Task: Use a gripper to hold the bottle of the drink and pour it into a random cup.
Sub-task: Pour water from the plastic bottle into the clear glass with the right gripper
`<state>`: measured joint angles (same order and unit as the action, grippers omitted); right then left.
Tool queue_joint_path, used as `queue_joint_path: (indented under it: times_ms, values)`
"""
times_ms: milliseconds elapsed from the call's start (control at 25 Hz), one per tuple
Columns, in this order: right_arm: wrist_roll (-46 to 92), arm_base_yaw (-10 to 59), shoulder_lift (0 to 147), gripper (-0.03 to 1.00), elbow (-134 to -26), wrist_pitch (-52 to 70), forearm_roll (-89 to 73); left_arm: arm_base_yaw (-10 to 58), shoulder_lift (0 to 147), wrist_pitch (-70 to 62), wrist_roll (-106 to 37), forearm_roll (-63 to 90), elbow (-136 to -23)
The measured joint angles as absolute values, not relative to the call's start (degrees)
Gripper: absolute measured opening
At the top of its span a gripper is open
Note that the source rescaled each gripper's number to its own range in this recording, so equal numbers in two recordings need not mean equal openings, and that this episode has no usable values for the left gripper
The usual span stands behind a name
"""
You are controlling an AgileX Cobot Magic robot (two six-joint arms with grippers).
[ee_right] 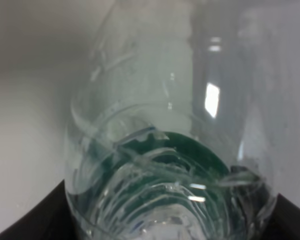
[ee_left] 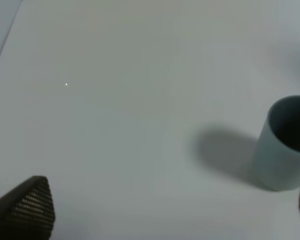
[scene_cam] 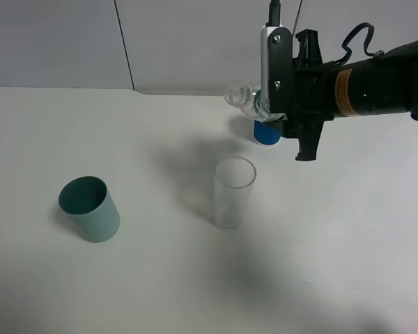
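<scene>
Right pincer [scene_cam: 276, 108]: we see it raised above the table [scene_cam: 139, 285], clamped around the lower body of the bottle [scene_cam: 246, 97].
Bottle: held in the air, tipped well over on its side, its ribbed neck pointing towards the left of the high view. In the right wrist view the clear bottle [ee_right: 165, 165] fills the picture, with green showing through the plastic.
Glass [scene_cam: 233, 193]: it stands upright on the table near the middle. In the high view it sits below the bottle's mouth and apart from it. It looks empty.
Left pincer [ee_left: 170, 200]: its two dark tips show only at opposite edges of the left wrist view, spread wide, with nothing between them but bare table.
Teal cup [scene_cam: 90, 209]: upright on the left, well apart from the glass; in the left wrist view the teal cup [ee_left: 284, 145] is just beside one pincer tip.
Blue cup [scene_cam: 266, 132]: mostly hidden behind the right pincer.
</scene>
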<state>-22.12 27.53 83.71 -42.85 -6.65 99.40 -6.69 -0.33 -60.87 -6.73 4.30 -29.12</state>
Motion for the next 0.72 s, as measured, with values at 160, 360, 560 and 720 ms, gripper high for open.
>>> queue_joint_path:
  times_ms: [160, 360, 560, 720]
  values:
    - [-18.88, 27.53, 83.71, 0.0, -42.85, -6.65, 99.47, -6.69, -0.33, -60.87, -6.73, 4.3, -29.12]
    - [-15.22, 27.53, 84.18, 0.0, -42.85, -6.54, 99.51, -6.69, -0.33, -60.87, -6.73, 4.3, -29.12]
    - [-11.43, 27.53, 85.16, 0.0, -42.85, -6.54, 99.51, -6.69, -0.33, -60.87, -6.73, 4.3, -29.12]
    - [-8.53, 27.53, 85.95, 0.0, -42.85, -6.49, 99.51, -6.69, -0.33, -60.87, -6.73, 4.3, -29.12]
